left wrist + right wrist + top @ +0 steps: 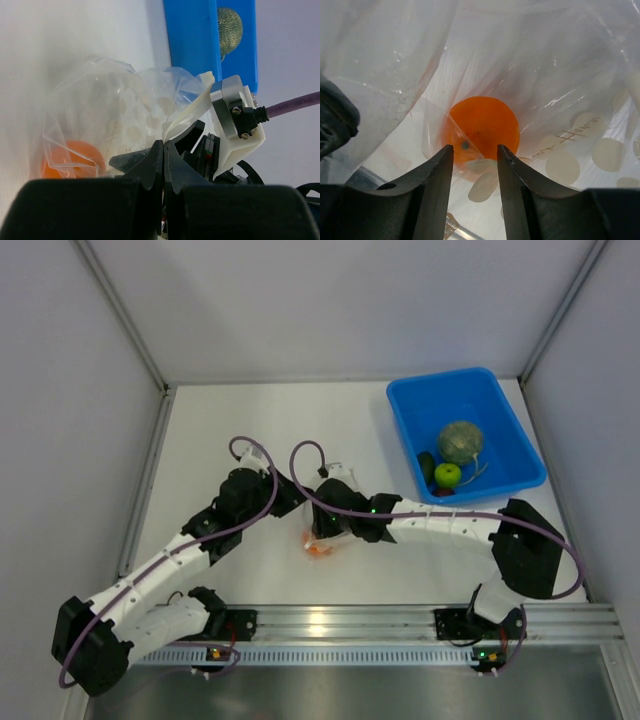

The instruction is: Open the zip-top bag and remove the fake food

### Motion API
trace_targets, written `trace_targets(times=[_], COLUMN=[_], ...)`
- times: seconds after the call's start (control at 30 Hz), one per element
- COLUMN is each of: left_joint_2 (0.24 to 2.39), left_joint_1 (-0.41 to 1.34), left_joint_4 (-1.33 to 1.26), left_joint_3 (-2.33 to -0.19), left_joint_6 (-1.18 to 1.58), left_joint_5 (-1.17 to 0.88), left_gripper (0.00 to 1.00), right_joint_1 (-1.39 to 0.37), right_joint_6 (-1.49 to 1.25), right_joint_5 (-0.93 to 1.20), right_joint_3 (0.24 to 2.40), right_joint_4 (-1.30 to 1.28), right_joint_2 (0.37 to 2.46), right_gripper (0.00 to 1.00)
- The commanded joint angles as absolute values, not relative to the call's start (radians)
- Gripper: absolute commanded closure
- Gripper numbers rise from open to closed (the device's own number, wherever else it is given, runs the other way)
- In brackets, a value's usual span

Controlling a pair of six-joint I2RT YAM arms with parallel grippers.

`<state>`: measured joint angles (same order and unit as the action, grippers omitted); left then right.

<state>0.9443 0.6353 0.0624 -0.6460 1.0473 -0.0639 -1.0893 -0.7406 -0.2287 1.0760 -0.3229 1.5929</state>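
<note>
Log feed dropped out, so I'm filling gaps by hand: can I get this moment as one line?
left pincer: shut on bag edge | right pincer: open, at orange in bag | bin: melon, apple

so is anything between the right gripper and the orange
Seemingly yes: bag film. The right gripper is open just short of the orange, but a crease of the bag runs across the orange's left side, so plastic appears to cover it there.
</note>
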Motion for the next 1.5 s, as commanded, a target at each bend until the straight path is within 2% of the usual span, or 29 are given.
trace_targets(times=[0.0, 0.27, 0.63, 0.87, 1.17, 1.3, 1.47], left_joint_2=[0.945, 0.910, 0.928, 0.937, 0.937, 0.943, 0.969], left_joint_1=[0.649, 0.647, 0.649, 0.649, 0.649, 0.647, 0.649], left_joint_4=[-0.009, -0.009, -0.009, -0.009, -0.017, -0.064, -0.095], left_joint_3=[-0.719, -0.724, -0.755, -0.773, -0.752, -0.721, -0.741], left_joint_6=[1.061, 1.075, 1.078, 1.089, 1.107, 1.135, 1.166], left_joint_5=[-0.158, -0.169, -0.189, -0.215, -0.206, -0.209, -0.261], left_gripper=[1.00, 1.00, 1.00, 1.00, 1.00, 1.00, 1.00], right_joint_1=[-1.109, -1.101, -1.066, -1.055, -1.075, -1.088, -1.091], right_joint_6=[-0.709, -0.712, -0.752, -0.733, -0.673, -0.690, -0.799], right_joint_5=[-0.230, -0.253, -0.261, -0.291, -0.071, 0.053, 0.006], right_joint_3=[1.120, 1.104, 1.003, 1.023, 1.039, 0.967, 0.881], right_joint_4=[-0.304, -0.316, -0.218, -0.245, -0.210, -0.050, 0.089], right_joint_2=[1.646, 1.652, 1.494, 1.522, 1.604, 1.592, 1.542], right_gripper=[0.58, 0.54, 0.54, 0.53, 0.50, 0.48, 0.48])
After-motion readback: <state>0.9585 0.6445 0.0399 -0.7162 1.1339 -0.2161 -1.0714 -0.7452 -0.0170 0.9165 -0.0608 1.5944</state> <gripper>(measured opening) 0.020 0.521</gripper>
